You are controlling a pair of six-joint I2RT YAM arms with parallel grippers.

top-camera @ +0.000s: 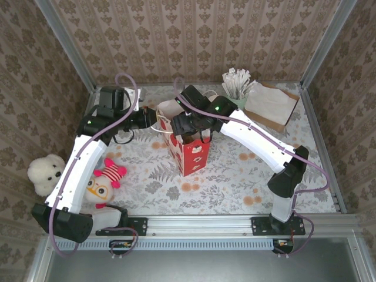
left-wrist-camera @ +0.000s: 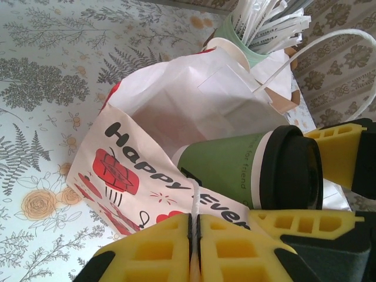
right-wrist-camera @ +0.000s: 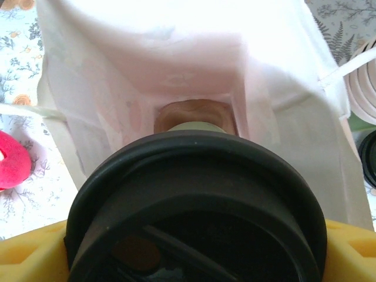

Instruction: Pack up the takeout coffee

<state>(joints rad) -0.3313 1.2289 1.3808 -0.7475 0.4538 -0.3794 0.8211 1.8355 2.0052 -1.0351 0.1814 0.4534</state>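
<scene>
A flowery table (top-camera: pixel 247 176) sits between papered walls (top-camera: pixel 194 35). The bag (top-camera: pixel 191 155) stands near the table's middle. The left end effector (left-wrist-camera: pixel 194 229) is pinched on its handle (left-wrist-camera: pixel 194 200). The right end effector (top-camera: pixel 187 128) is clamped on the coffee (left-wrist-camera: pixel 229 167), tipped into the bag's open top.

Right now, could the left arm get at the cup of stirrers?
Probably not: its fingers are shut on the bag handle, and the bag and right arm stand between.
</scene>
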